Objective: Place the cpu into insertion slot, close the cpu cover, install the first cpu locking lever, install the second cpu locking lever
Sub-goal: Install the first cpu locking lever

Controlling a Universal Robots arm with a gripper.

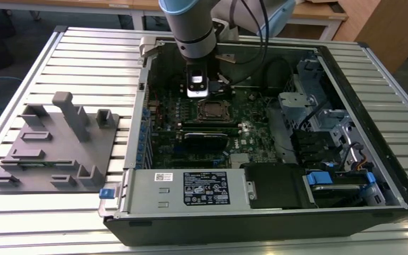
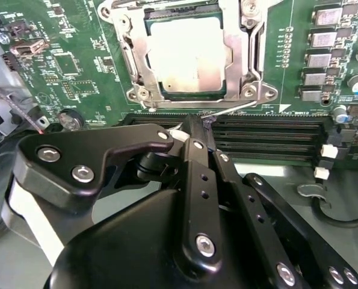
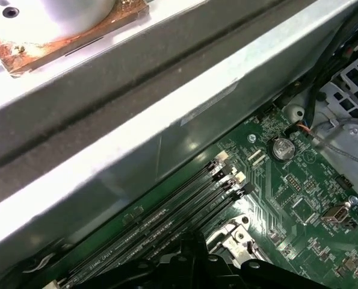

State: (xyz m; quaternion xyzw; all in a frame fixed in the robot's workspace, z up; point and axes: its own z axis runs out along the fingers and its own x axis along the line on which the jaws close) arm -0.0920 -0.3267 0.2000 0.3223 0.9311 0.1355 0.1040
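The flat square grey metal chip looks smooth and dull. The thin silver metal frame plate around it shines.

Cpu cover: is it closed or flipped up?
Closed: in the second wrist view the cpu cover lies flat, its square window framing the silver top of the seated cpu.
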